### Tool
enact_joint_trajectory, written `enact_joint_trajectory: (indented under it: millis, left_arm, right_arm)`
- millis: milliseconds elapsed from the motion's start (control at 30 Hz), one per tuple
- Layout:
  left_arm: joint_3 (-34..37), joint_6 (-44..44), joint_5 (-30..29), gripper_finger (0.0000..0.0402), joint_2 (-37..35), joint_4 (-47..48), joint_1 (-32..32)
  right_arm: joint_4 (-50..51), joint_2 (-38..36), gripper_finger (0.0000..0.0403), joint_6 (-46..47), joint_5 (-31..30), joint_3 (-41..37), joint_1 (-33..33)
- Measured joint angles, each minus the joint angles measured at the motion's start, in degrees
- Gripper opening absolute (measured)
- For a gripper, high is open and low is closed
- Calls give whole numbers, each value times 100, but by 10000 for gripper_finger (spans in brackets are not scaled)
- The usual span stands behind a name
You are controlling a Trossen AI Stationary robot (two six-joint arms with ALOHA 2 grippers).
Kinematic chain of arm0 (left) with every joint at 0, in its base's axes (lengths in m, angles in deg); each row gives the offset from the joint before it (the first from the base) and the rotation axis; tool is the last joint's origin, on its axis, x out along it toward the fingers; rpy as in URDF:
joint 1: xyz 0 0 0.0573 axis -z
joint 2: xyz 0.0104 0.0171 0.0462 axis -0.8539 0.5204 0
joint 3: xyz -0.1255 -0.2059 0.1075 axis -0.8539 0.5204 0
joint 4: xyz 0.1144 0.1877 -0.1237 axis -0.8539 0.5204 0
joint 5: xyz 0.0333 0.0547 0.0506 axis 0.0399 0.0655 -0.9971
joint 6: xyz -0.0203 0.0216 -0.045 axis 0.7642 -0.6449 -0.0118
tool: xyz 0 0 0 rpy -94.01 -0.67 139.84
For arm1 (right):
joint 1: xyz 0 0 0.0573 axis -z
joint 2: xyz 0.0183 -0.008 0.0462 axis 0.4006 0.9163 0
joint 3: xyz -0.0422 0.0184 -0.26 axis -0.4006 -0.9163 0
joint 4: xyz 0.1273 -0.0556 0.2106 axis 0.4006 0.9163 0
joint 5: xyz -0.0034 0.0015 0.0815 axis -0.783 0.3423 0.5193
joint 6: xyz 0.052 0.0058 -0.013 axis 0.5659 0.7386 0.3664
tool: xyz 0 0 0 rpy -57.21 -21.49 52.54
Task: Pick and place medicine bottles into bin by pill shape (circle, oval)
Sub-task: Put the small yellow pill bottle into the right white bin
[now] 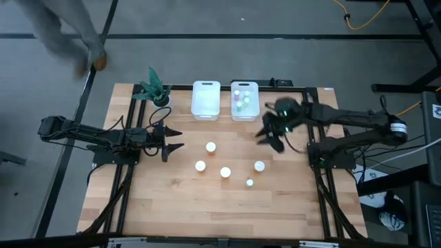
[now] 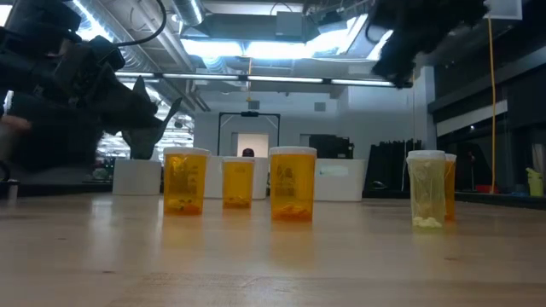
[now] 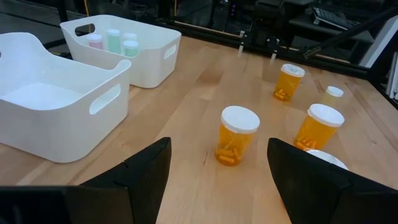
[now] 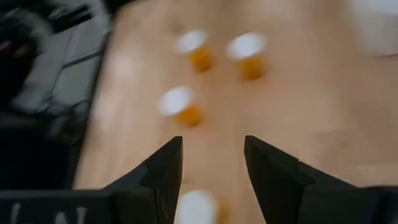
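Four orange-bodied, white-capped bottles (image 1: 211,147) (image 1: 200,165) (image 1: 225,172) (image 1: 259,166) and one small pale green bottle (image 1: 249,182) stand upright on the table's middle. Several small bottles (image 1: 242,100) sit in the right white bin (image 1: 244,114). The left white bin (image 1: 205,103) holds none. My left gripper (image 1: 180,138) is open and empty, left of the bottles, with one orange bottle (image 3: 238,134) ahead of its fingers. My right gripper (image 1: 271,139) is open and empty, above the table between the right bin and the bottles; its wrist view is blurred (image 4: 211,168).
A small potted green plant (image 1: 154,88) stands at the far left corner, beside the left bin. The bins stand side by side at the far edge. Bare wood lies toward the near edge. A person moves past beyond the table's far left (image 1: 69,34).
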Motion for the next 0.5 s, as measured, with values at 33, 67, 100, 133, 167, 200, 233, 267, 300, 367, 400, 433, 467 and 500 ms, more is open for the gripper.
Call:
enact_joint_trajectory:
  millis: [33,67,100,133,167,200,233,267,300,367,400,433,467,500]
  left_arm:
    - [0,-1,-1,259,-1,0,-1]
    - [-1,-1,0,259,-2,0,-2]
    - [-2,-1,0,259,-2,0,0]
    - [0,1,-2,259,0,0,0]
    - [0,-1,0,259,0,0,0]
    - [-2,-1,0,259,-2,0,0]
    - [-1,-1,-1,259,0,0,-1]
    - [-1,1,0,259,-2,-1,-1]
    - [-1,-1,-1,259,-1,-5,-2]
    - [0,1,-2,259,0,-13,-2]
    - [-2,1,-2,259,-2,-20,-2]
    - [0,1,0,259,-2,-28,0]
    - [0,1,0,259,0,-28,-2]
    - [-1,3,-1,259,-1,-30,-2]
  right_arm:
    - [-2,-98,174,176,-62,-79,-303]
    - [3,-178,174,360,-183,-158,-611]
    - [5,-239,174,554,-368,-234,-912]
    - [-7,-289,174,789,-602,-320,-1213]
    - [-5,-323,174,997,-849,-413,-1518]
    - [-11,-329,174,1219,-1067,-505,-1795]
    - [-14,-319,174,1435,-1293,-583,-2079]
    - [-13,-300,174,1650,-1499,-663,-2354]
    - [-32,-262,174,1833,-1718,-733,-2609]
    - [-160,-159,174,2102,-2095,-864,-3116]
    - [-214,-96,174,2177,-2241,-929,-3352]
    - [-304,-6,174,2199,-2352,-988,-3572]
    - [-415,108,174,2194,-2440,-1032,-3785]
    - [-491,219,174,2162,-2549,-1062,-3976]
